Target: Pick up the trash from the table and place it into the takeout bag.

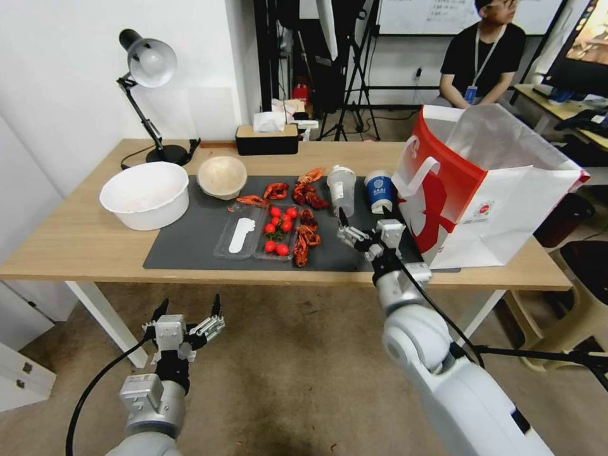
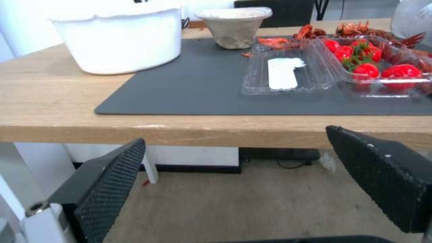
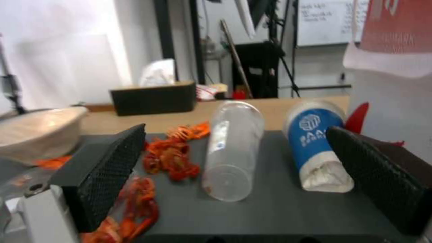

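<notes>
On the dark mat of the table (image 1: 82, 240) stand a clear lidded cup (image 1: 342, 189) (image 3: 234, 150) and a blue cup (image 1: 379, 190) (image 3: 315, 148), with a small beige bowl (image 1: 221, 177) (image 2: 234, 25) farther left. The red-and-white takeout bag (image 1: 487, 196) stands open at the table's right end. My right gripper (image 1: 364, 231) (image 3: 236, 135) hovers open over the mat's front part, just short of both cups, nothing between its fingers (image 3: 108, 175). My left gripper (image 1: 187, 323) (image 2: 236, 136) hangs open in front of the table's edge.
A large white bowl (image 1: 144, 193) (image 2: 119, 40) sits at the left. Clear plastic trays (image 1: 240, 237) (image 2: 288, 72) with cherry tomatoes (image 1: 278, 228) and crayfish shells (image 1: 307, 234) lie mid-mat. A desk lamp (image 1: 149, 69) and tissue box (image 1: 266, 139) stand at the back.
</notes>
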Controlling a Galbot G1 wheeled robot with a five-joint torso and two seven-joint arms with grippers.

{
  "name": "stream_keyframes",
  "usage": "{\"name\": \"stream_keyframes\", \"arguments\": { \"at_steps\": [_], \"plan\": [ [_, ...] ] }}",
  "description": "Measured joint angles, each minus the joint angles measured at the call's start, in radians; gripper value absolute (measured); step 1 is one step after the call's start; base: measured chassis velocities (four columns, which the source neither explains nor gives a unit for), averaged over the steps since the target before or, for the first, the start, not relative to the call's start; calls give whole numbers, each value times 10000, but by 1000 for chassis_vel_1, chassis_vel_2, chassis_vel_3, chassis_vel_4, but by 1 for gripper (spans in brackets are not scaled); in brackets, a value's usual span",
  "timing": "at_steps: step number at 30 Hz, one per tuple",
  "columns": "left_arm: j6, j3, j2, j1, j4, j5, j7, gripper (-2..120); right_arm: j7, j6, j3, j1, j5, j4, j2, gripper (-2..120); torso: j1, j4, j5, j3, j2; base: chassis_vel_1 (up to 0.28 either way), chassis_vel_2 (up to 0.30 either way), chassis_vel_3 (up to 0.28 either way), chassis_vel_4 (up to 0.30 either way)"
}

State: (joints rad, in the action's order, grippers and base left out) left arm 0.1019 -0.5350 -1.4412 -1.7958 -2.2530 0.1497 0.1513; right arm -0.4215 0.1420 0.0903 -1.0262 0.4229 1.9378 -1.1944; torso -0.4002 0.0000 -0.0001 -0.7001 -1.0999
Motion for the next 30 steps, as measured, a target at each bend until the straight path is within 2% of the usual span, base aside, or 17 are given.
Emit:
{"name": "stream_keyframes", "arguments": {
  "at_steps": [4, 21, 30],
  "plan": [
    [0, -3, -26, -23, 0, -27, 0, 100, -589, 443, -194, 570, 257, -400, -46, 100, 0, 1, 0, 0, 0, 0, 0, 0, 0],
    [-5, -40, -88, -64, 50, -53, -1, 100, -1661, 1992, -555, 2072, 975, -1377, -53, 100, 2, 0, 0, 2, -1, 0, 0, 0, 0],
    [-10, -52, -98, -44, 141, -56, -1, 100, -2073, 2214, -622, 2827, 1374, -2307, -280, 100, 2, 0, 0, 1, -1, 0, 0, 0, 0]
  ]
}}
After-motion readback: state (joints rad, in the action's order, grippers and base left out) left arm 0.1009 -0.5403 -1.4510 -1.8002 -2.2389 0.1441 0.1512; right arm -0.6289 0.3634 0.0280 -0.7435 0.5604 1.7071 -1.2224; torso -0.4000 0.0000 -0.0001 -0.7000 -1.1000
